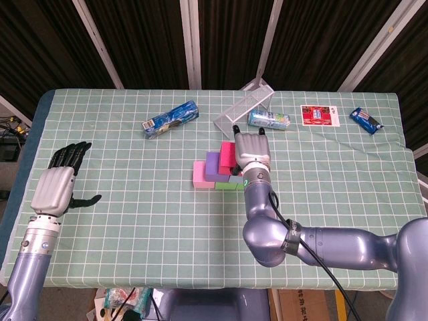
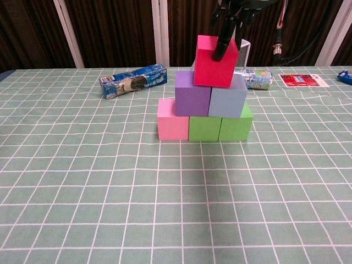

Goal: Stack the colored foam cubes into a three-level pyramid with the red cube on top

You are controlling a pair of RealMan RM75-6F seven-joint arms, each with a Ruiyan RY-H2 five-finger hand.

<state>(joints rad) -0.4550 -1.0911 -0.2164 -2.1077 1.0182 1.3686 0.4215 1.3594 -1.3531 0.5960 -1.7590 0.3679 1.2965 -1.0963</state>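
The pyramid stands mid-table: a pink cube (image 2: 172, 120) and two green cubes (image 2: 204, 127) form the base. A purple cube (image 2: 192, 93) and a light blue cube (image 2: 227, 98) sit on them. The red cube (image 2: 214, 61) rests on top, slightly tilted and shifted toward the blue cube. My right hand (image 1: 251, 150) reaches down over it, with its fingers (image 2: 224, 38) against the cube's front face, gripping it. In the head view the red cube (image 1: 227, 154) shows just left of that hand. My left hand (image 1: 57, 187) hovers open at the table's left edge, holding nothing.
A blue snack pack (image 2: 133, 80) lies behind the stack to the left. A wire rack (image 1: 244, 105) and a plastic bottle (image 1: 269, 120) lie right behind it. A red card (image 1: 318, 114) and a blue packet (image 1: 366, 119) lie at the far right.
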